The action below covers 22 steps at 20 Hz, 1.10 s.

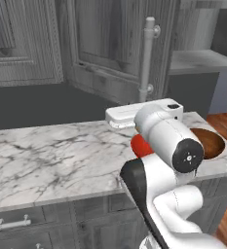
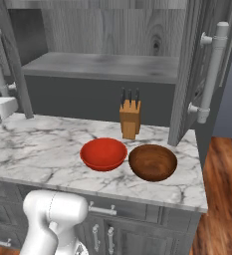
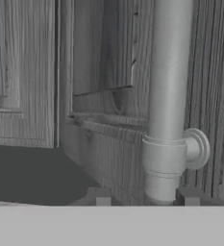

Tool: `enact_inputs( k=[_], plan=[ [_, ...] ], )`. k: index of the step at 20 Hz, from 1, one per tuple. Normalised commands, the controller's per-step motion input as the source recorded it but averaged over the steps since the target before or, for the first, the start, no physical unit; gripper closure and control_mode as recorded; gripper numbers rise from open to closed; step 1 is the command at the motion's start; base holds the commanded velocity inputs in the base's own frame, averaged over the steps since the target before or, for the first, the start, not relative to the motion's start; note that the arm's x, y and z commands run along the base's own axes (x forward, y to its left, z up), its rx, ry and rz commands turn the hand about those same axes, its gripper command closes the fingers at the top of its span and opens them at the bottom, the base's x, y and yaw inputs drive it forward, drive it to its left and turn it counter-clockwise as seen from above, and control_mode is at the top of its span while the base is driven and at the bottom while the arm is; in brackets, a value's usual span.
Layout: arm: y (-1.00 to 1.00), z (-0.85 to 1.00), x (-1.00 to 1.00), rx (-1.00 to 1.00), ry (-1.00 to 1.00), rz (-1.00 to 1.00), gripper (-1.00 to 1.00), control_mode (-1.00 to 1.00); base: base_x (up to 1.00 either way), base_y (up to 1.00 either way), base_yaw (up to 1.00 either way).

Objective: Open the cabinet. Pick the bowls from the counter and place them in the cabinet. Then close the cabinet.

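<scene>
You had gripper (image 3: 144, 197) clamped on door handle (image 3: 167, 96) low end, cabinet (image 2: 107, 67) doors swung open. Red bowl (image 2: 103, 153) and brown bowl (image 2: 153, 162) sat on counter (image 2: 38, 144). Suggest pulling along hinge arc, wrist square.

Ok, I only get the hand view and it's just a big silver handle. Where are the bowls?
Observer: Both sit on the counter, the red bowl side by side with the brown bowl.
Operator: Is anything near them?
Observer: A knife block stands just behind them.
Operator: Is it open up above?
Observer: Yes. In the right base view the cabinet has its right-hand door swung out, so the inner shelf shows.
</scene>
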Motion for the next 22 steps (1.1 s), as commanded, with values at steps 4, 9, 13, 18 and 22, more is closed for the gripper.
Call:
enact_inputs(
  k=[4, 9, 13, 18, 22],
  plan=[
    [1.0, 0.03, -0.11, 0.0, 0.0, 0.0, 1.0, -1.0, 0.0, 0.0, 0.0],
    [0.54, 0.19, -0.15, 0.01, 0.0, 0.0, -1.0, -1.0, 0.0, 0.0, 0.0],
    [-0.9, 0.58, -0.83, 0.14, -0.05, 0.0, -1.0, -1.0, 0.0, 0.0, 0.0],
    [-1.0, 0.64, -1.0, 0.22, -0.16, 0.0, -1.0, -1.0, 0.0, 0.0, 0.0],
    [-1.0, 0.45, -0.14, 0.23, -0.01, 0.05, -1.0, -1.0, 0.0, 0.0, 0.0]
  ],
)
